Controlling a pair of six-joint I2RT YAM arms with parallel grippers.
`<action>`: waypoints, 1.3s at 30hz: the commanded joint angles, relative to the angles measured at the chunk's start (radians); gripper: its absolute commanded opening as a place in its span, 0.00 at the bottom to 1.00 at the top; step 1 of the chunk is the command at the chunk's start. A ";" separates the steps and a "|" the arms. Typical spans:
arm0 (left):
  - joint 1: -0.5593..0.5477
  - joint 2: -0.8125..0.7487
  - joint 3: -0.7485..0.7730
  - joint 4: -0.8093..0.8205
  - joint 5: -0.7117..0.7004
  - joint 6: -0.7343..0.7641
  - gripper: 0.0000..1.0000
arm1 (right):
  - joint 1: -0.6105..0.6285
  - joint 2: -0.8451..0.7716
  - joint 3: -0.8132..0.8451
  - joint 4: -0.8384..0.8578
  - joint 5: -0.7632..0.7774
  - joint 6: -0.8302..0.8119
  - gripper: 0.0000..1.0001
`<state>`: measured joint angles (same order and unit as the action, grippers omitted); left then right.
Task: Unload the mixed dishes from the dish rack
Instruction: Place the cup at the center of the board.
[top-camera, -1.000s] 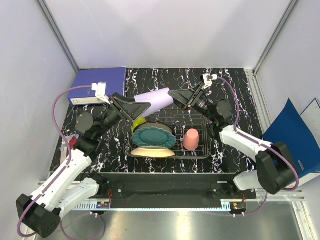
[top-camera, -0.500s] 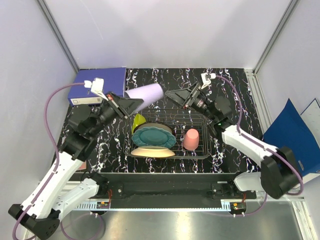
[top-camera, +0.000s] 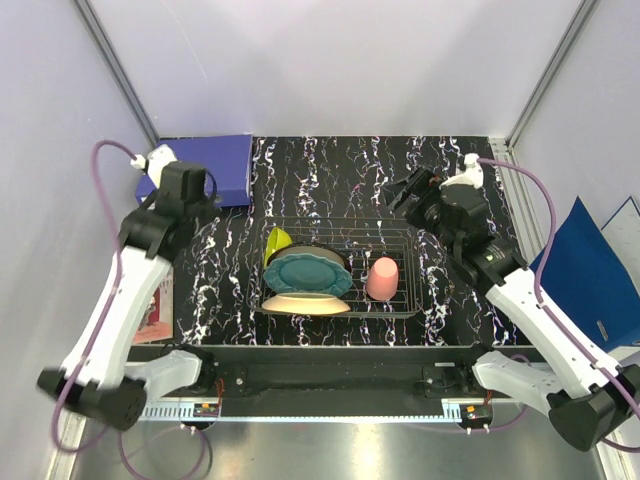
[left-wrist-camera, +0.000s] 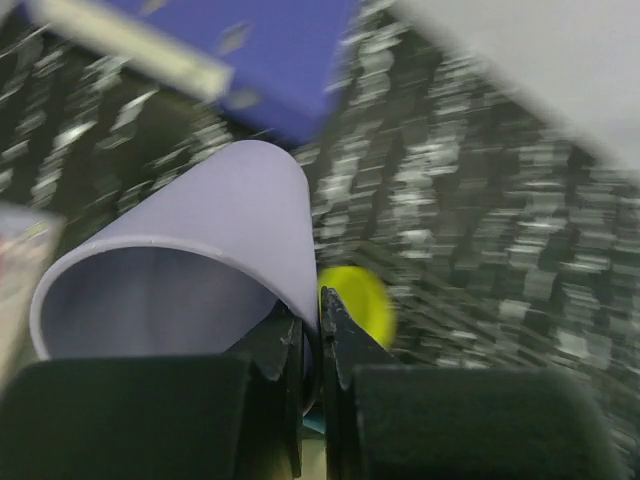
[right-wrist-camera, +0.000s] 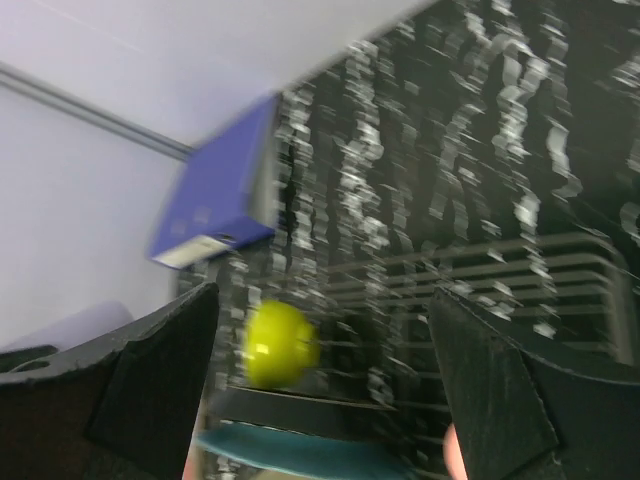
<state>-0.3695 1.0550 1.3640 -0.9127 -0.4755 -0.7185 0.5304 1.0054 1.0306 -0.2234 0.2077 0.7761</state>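
In the left wrist view my left gripper (left-wrist-camera: 310, 305) is shut on the rim of the lavender cup (left-wrist-camera: 200, 230), which lies on its side with its mouth toward the camera. From above, the left gripper (top-camera: 188, 195) hangs by the blue binder and hides the cup. The right gripper (top-camera: 408, 192) stands open and empty above the back right of the dish rack (top-camera: 405, 305). In the rack are a teal plate (top-camera: 308, 272), a cream bowl (top-camera: 300, 302), a yellow-green bowl (top-camera: 276, 243) and a salmon-pink piece (top-camera: 381, 279). The right wrist view shows the yellow-green bowl (right-wrist-camera: 280, 345) between my spread fingers (right-wrist-camera: 150, 390).
A blue ring binder (top-camera: 215, 165) lies at the table's back left corner, just beside the left gripper. A second blue binder (top-camera: 585, 270) leans against the right wall. A printed booklet (top-camera: 155, 315) lies at the left edge. White walls enclose the marbled black table (top-camera: 340, 170).
The lavender cup was between both grippers; the left one closed on it and swung it left toward the binder. The right gripper opened and drew back to the right.
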 joint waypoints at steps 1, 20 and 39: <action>0.165 0.144 -0.029 -0.085 0.067 -0.001 0.00 | 0.005 -0.002 -0.021 -0.192 0.137 -0.063 0.93; 0.224 0.631 0.058 -0.026 0.209 0.002 0.02 | 0.005 -0.070 -0.126 -0.212 0.107 -0.126 0.98; 0.215 0.455 0.331 -0.140 0.186 0.013 0.67 | 0.005 -0.042 -0.087 -0.234 0.015 -0.210 1.00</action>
<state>-0.1455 1.6516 1.5555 -1.0195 -0.2832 -0.6926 0.5308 0.9627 0.8993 -0.4446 0.2840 0.6384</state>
